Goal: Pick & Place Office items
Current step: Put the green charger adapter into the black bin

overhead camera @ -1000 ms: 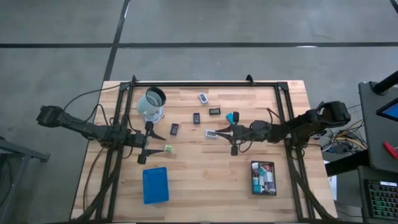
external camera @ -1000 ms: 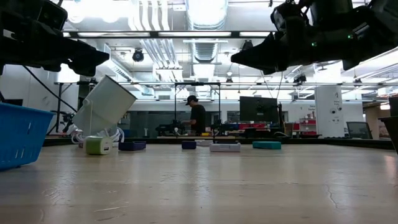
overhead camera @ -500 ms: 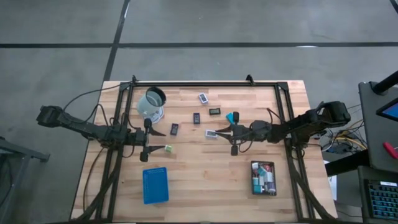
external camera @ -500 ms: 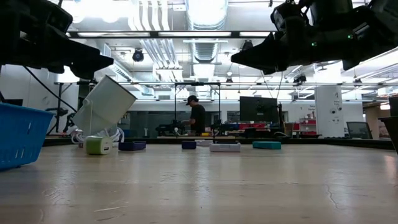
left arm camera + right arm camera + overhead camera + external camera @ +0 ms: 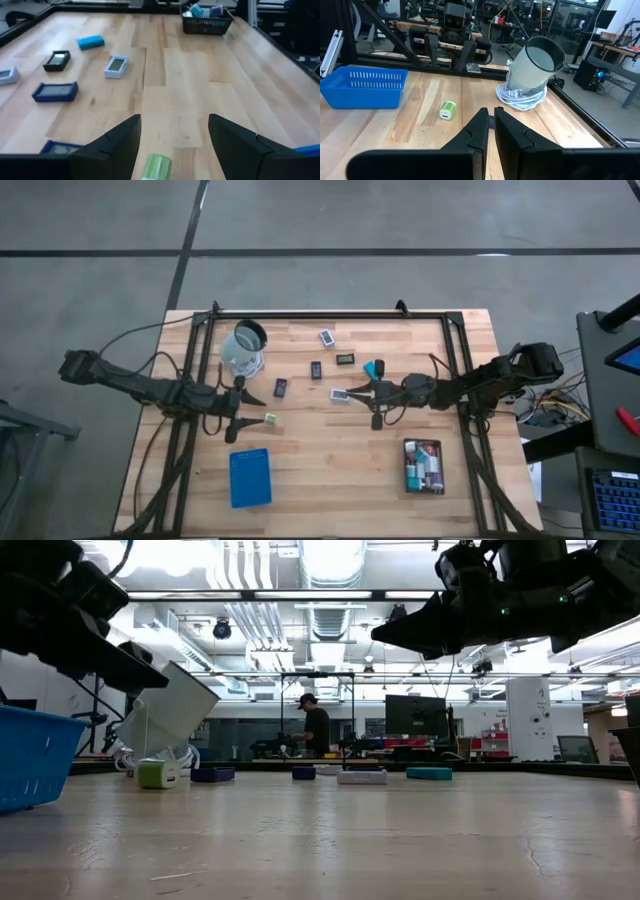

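Both arms are dark, near-black, built of slim jointed segments widening to bulkier housings at their outer ends. Black cables loop loosely off the left arm near its base and beside its wrist. The left gripper (image 5: pixel 243 408) carries two flat, tapered matte-black fingers (image 5: pixel 112 145) with angular, faceted edges. The right gripper (image 5: pixel 352 389) has two matching narrow dark fingers (image 5: pixel 475 134). No markings legible

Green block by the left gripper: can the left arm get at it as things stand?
Probably yes. The left gripper is open, and the green block lies just ahead between its fingers on bare wood. The blue tray and the cup stand off to the sides.
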Controlling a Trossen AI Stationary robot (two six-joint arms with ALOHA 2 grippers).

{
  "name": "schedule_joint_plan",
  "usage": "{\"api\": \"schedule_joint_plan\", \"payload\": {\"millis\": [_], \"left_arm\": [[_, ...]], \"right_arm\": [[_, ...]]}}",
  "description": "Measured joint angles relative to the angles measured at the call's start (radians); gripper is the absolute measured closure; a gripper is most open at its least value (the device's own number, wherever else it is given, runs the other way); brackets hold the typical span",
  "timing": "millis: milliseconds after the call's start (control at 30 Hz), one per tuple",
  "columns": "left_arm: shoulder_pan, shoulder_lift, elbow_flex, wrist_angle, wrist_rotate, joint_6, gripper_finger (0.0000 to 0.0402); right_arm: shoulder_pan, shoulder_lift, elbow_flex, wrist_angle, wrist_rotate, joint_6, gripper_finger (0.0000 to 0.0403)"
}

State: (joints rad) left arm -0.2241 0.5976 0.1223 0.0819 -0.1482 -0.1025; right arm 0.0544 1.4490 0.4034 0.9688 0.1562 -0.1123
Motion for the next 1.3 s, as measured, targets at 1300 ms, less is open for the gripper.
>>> {"api": "schedule_joint_plan", "payload": {"millis": [1300], "left_arm": [[0.030,0.442,0.135,-0.090,0.032,-0.064,0.0164]], "right_arm": [[0.000,0.000,0.000,0.000,0.000,0.000,0.0376]]}}
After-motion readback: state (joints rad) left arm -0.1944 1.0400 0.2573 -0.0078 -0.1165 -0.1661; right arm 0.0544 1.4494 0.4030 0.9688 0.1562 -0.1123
